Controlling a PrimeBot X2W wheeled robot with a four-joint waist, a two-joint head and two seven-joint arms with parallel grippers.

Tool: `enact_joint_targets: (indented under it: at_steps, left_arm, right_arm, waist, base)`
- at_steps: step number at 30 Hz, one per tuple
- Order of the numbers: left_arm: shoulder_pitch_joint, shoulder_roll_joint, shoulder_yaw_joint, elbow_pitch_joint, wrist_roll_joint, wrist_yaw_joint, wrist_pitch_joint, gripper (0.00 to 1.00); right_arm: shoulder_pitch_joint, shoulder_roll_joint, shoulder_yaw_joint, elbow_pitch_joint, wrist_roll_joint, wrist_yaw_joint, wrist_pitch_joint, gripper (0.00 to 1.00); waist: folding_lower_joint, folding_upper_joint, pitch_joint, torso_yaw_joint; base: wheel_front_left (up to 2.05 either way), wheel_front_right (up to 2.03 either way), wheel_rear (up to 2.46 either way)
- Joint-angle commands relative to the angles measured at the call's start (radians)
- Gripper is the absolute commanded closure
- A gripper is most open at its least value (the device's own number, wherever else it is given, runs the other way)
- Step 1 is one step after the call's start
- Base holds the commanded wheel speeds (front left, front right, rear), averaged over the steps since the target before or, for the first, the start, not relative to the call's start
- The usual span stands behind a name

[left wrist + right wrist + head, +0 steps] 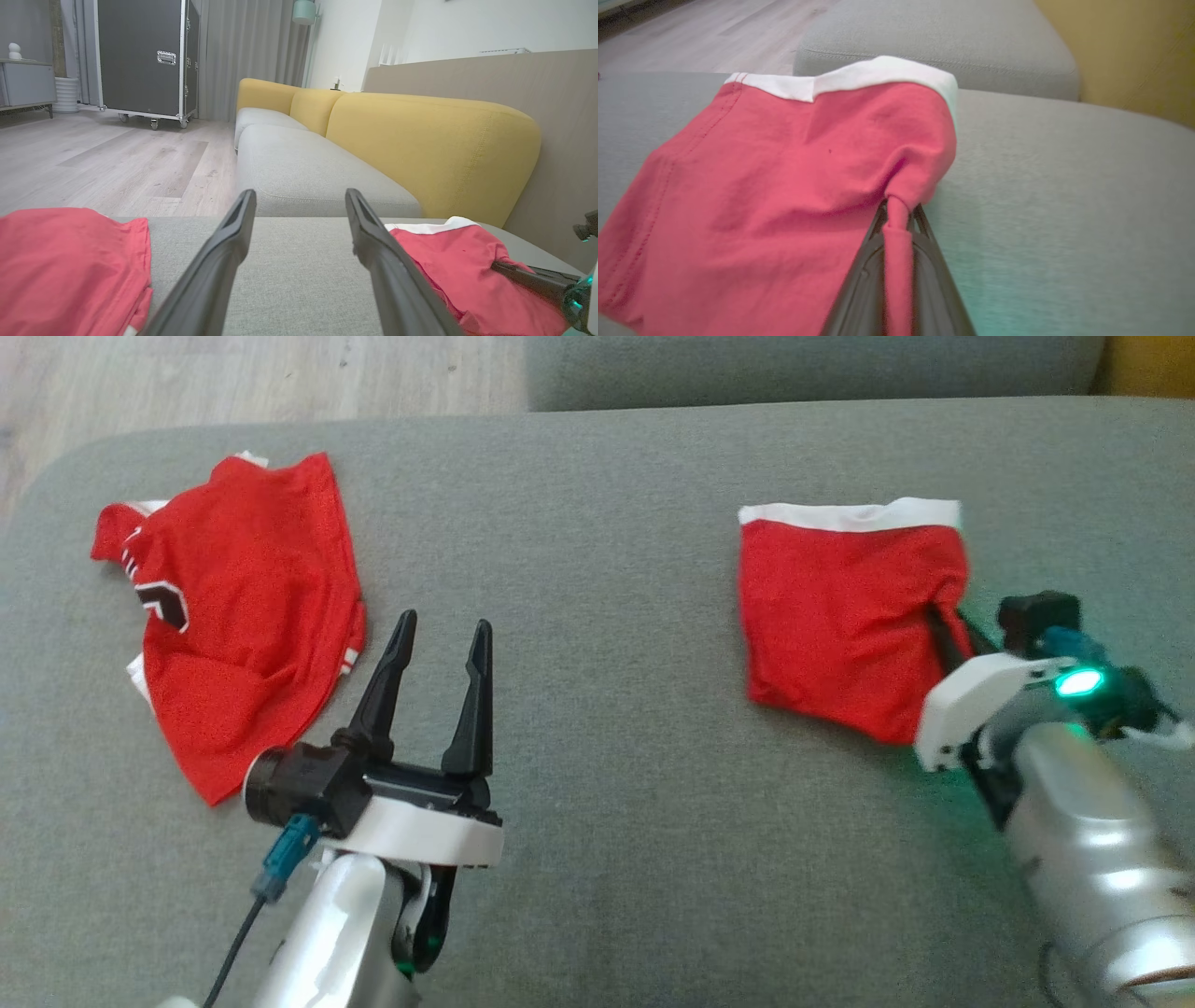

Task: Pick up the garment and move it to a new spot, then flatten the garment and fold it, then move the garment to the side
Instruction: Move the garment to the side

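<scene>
The garment (840, 607) is a folded red piece with a white band along its far edge, lying at the right of the grey cushion (607, 756). My right gripper (935, 616) is shut on a pinch of the garment's right edge. The right wrist view shows red cloth (784, 186) bunched and squeezed between the closed fingers (899, 210). My left gripper (443, 625) hovers open and holds nothing, between the two red pieces. In the left wrist view its fingers (299, 196) frame bare cushion, with the garment (448, 252) to their right.
A second red garment (243, 607), a jersey with white and black trim, lies crumpled at the cushion's left (70, 261). Beyond are another grey seat (303, 172), yellow backrests (420, 140), wooden floor (233, 383) and a black wheeled case (140, 56).
</scene>
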State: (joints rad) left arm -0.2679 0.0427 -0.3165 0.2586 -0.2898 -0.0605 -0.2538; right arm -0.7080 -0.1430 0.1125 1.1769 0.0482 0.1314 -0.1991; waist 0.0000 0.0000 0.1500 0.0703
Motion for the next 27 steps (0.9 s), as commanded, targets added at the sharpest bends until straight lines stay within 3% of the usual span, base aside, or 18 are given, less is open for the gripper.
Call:
enact_joint_targets:
  at_steps: [1,18,27]
  left_arm:
    - [-0.016,0.008,0.034,-0.035,-0.006,0.008,-0.008,0.0]
    - [-0.064,0.008,0.041,-0.055,0.018,-0.012,-0.008,0.0]
    - [-0.092,0.008,0.036,-0.051,0.023,-0.02,-0.008,0.0]
  right_arm:
    - [-0.039,-0.021,0.033,-0.021,-0.008,-0.001,-0.007,1.0]
    - [-0.105,-0.48,0.345,-0.014,0.085,-0.001,0.15,1.0]
    - [-0.144,-0.597,0.386,0.011,0.096,-0.001,0.181,1.0]
  waist:
    - [0.0,0.0,-0.006,-0.009]
    - [0.0,0.0,0.102,-0.008]
    - [0.0,0.0,0.145,0.018]
  base:
    - [0.0,0.0,0.0]
    - [0.0,0.0,0.0]
    - [0.0,0.0,0.0]
